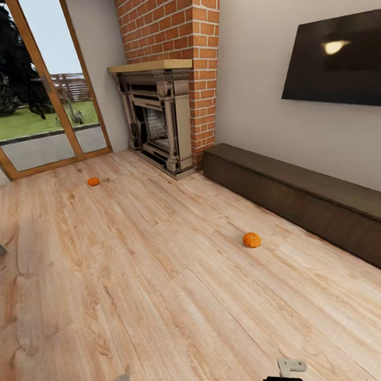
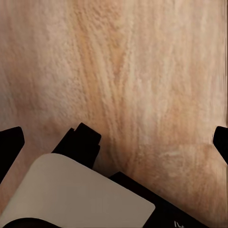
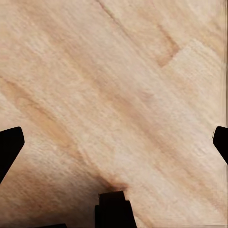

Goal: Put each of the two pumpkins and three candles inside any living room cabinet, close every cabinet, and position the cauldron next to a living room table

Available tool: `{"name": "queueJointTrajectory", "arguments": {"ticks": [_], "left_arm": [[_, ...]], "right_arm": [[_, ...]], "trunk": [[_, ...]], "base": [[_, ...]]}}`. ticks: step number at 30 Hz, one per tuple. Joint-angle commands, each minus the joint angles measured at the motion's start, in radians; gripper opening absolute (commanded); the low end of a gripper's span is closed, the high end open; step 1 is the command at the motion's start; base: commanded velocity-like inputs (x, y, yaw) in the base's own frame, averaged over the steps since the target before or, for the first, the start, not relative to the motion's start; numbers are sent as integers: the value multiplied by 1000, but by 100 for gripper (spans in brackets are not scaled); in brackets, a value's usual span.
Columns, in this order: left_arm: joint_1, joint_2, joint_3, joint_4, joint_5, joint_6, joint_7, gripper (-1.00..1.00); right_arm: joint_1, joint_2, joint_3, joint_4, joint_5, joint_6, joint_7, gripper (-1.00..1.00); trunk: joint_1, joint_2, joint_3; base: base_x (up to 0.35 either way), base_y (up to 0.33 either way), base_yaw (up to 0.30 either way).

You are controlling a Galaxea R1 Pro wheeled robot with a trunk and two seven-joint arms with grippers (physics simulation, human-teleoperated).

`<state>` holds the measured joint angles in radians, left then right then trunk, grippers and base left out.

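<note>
Two small orange pumpkins lie on the light wood plank floor: one (image 1: 252,240) a short way in front of the cabinet, the other (image 1: 93,181) farther off, near the glass door. The long, low dark brown cabinet (image 1: 302,198) runs along the right wall under the black screen, and its fronts look shut. My left gripper (image 2: 114,142) is open over bare floor, its black fingertips (image 2: 10,145) at the picture's sides. My right gripper (image 3: 114,142) is also open over bare planks, fingertips (image 3: 9,145) wide apart, nothing between them.
An ornate dark fireplace (image 1: 159,119) stands under a red brick chimney (image 1: 170,24) at the back. A large black screen (image 1: 340,60) hangs on the right wall. A wood-framed glass door (image 1: 41,109) is at the back left. White and black parts of my own body (image 2: 76,194) lie below the left gripper.
</note>
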<state>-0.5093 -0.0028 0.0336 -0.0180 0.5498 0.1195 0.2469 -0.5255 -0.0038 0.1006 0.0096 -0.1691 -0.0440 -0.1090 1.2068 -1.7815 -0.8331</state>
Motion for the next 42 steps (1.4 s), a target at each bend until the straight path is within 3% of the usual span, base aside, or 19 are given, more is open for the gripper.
{"name": "queueJointTrajectory", "arguments": {"ticks": [1,42], "left_arm": [[0,0,3,-2,-2,5,5,100],[0,0,2,-2,-2,5,6,100]], "right_arm": [[-1,0,8,1,-10,-3,-1,100],[-1,1,8,4,-12,-4,-1,100]], "trunk": [[0,0,0],[0,0,38]], "base": [[0,0,-283],[0,0,-279]]}}
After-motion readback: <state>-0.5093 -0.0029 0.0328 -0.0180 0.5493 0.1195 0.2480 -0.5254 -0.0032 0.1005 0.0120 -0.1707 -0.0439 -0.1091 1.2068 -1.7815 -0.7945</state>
